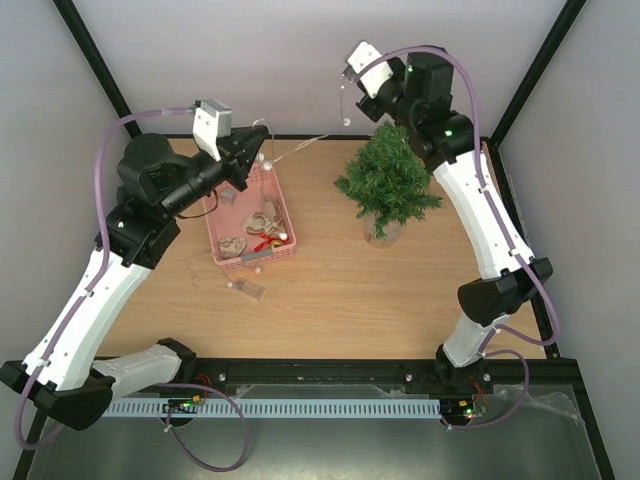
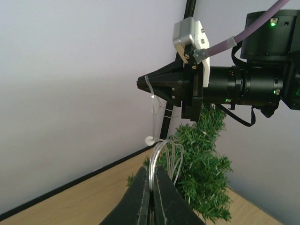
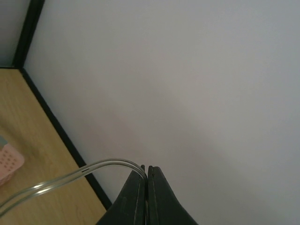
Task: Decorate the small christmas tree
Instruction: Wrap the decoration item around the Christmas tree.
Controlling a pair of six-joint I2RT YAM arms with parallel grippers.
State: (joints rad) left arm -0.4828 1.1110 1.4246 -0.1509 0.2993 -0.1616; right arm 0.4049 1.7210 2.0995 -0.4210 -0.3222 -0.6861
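The small christmas tree (image 1: 388,180), dark green in a pale pot, stands right of centre on the table; in the left wrist view the tree (image 2: 206,173) fills the lower right. A clear light string (image 1: 300,147) with small white bulbs runs between my two grippers, left of the tree's top. My left gripper (image 1: 258,152) hovers over the pink basket's far end. In its own view the left gripper (image 2: 153,169) is shut on several loops of the string (image 2: 166,152). My right gripper (image 1: 345,82) is raised behind the tree, and a bulb (image 1: 347,122) dangles below it. Its own view shows the right gripper (image 3: 146,167) shut on the string (image 3: 70,178).
A pink basket (image 1: 215,232) holding several ornaments lies left of the tree. A small loose piece (image 1: 250,288) rests on the wood in front of it. White walls and black frame posts close in the back and sides. The right arm's forearm (image 1: 480,220) leans beside the tree.
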